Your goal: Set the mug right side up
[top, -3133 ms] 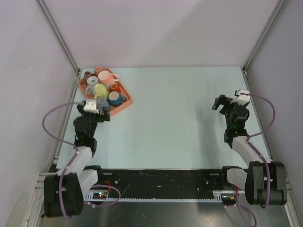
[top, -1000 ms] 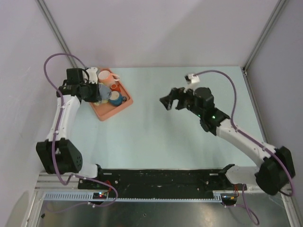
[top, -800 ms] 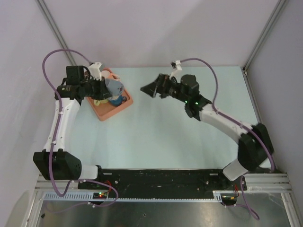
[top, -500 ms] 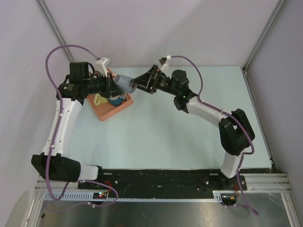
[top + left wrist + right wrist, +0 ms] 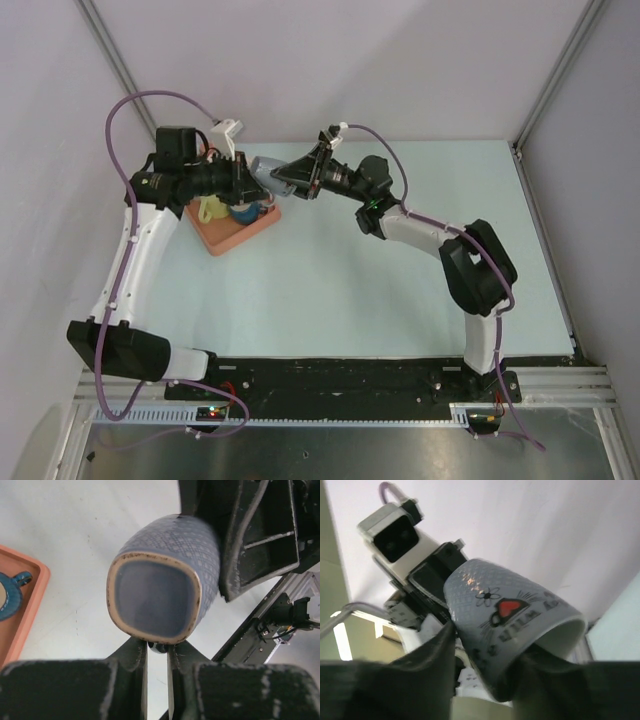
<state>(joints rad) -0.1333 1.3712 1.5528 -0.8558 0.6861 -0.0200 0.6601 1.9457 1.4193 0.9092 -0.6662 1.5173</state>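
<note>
above the near right corner of the orange tray (image 5: 225, 238), at the back left of the bench (image 5: 380, 290), the mug (image 5: 268, 172) hangs in the air between the two arms. it lies on its side: the flat base faces the left arm and the open rim faces the right arm. it is grey-blue with a fine cross-hatch pattern, and the right wrist view shows a red heart, a small flower and some lettering on its wall (image 5: 510, 610).

the left claw (image 5: 243, 180) is clenched on the mug. in its own view the two fingers stand close together just under the base (image 5: 160, 587), pinching a small dark part at the mug's lower edge (image 5: 157, 647); i cannot tell for sure that this part is the handle.

the right claw (image 5: 290, 178) reaches in from the opposite side and grasps the mug near the rim. one dark finger (image 5: 435, 650) lies against the wall on the left, the other reaches inside the open mouth on the right. from the left wrist, one of those fingers (image 5: 250, 545) shows pressed along the mug's far side.

below the mug, a blue cup (image 5: 243, 212) and a yellow cup (image 5: 210, 208) sit in the tray; the blue one also shows at the left edge of the left wrist view (image 5: 7, 592).
</note>
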